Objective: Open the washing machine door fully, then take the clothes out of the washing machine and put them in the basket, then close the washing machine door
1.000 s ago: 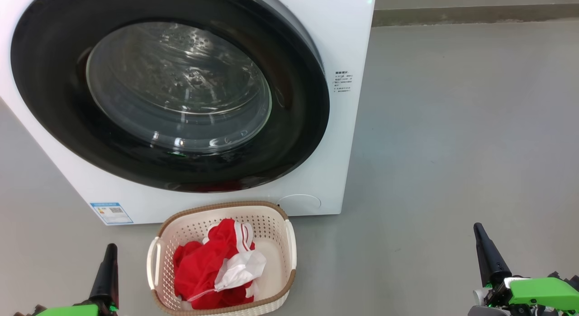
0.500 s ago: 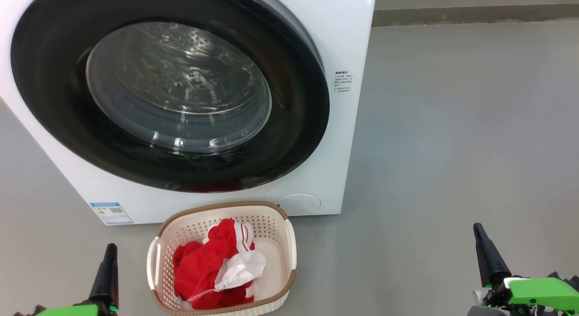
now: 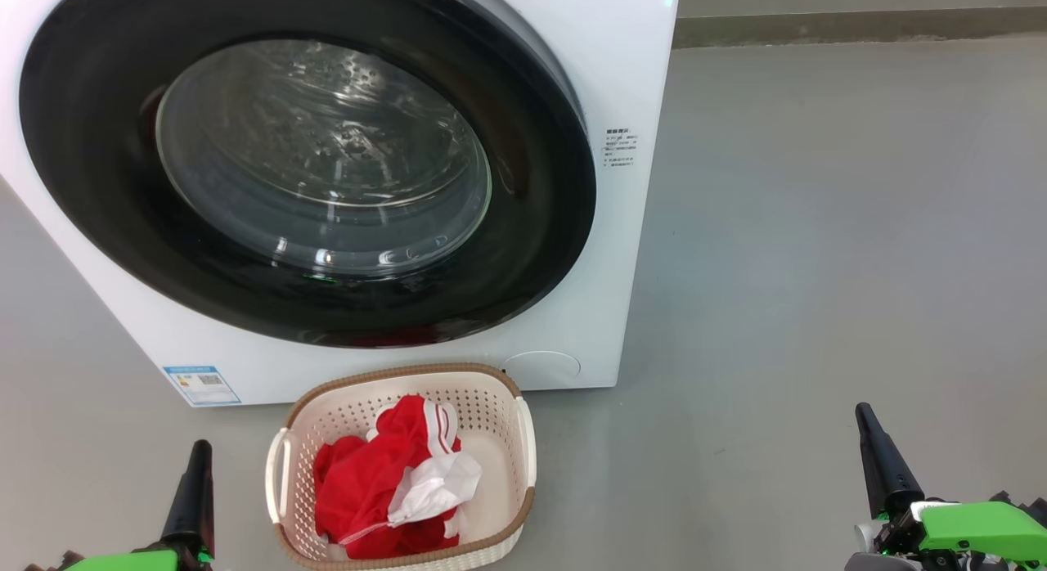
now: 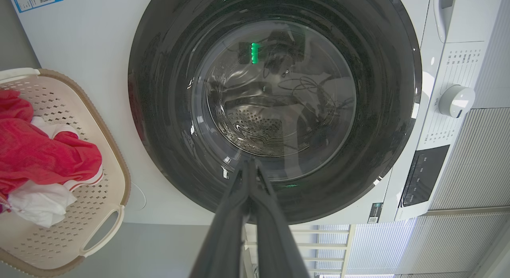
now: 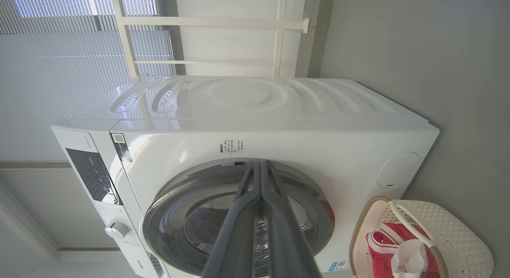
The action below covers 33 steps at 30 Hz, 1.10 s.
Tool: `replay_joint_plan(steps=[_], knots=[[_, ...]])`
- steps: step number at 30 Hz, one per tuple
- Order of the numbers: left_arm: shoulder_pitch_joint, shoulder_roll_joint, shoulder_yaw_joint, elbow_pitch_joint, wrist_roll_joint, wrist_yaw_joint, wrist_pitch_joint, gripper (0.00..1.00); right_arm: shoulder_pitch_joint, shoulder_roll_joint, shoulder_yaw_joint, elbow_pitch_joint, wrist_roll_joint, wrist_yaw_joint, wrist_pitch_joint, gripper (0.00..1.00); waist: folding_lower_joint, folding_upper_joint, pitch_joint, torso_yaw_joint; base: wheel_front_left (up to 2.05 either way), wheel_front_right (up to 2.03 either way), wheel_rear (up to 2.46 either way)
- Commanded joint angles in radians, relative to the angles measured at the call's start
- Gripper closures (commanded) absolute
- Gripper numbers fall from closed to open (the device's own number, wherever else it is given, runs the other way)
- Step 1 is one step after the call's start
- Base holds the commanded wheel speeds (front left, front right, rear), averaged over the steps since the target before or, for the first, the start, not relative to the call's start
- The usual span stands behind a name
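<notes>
The washing machine [image 3: 626,72] stands white at the upper left of the head view. Its door [image 3: 323,158], with a black rim and glass bowl, lies against the front. The basket [image 3: 491,403] sits on the floor just before the machine, and the red and white clothes [image 3: 368,481] are heaped inside it. My left gripper [image 3: 199,452] is shut with nothing in it, low beside the basket's left handle. Far to the right, my right gripper [image 3: 863,411] is shut too. The left wrist view looks along the shut fingers [image 4: 249,166] at the door [image 4: 275,91] and the perforated drum behind the glass.
Grey floor [image 3: 818,268] spreads to the machine's right up to a dark skirting strip [image 3: 859,27] at the back. The left wrist view shows the control panel with a white knob [image 4: 456,100]. Behind the machine [image 5: 279,102] are window blinds [image 5: 59,71].
</notes>
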<state>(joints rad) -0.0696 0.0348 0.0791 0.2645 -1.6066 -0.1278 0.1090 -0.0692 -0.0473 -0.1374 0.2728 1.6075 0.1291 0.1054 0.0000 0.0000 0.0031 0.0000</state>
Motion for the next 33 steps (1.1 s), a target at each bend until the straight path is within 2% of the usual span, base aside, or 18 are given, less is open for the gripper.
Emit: replay_joint_plan(steps=[1,33], knots=[[-0.038,0.016,0.035,-0.020,-0.002,-0.003,0.004,1.00,-0.039,-0.004,0.024,-0.028,0.001,0.002,0.008,1.00,0.0000,0.0000,0.000,0.000,0.00,0.00,0.00],[-0.038,0.016,0.035,-0.020,-0.001,-0.003,0.005,1.00,-0.039,-0.004,0.023,-0.028,0.001,0.002,0.008,1.00,0.0000,0.0000,0.000,0.000,0.00,0.00,0.00]])
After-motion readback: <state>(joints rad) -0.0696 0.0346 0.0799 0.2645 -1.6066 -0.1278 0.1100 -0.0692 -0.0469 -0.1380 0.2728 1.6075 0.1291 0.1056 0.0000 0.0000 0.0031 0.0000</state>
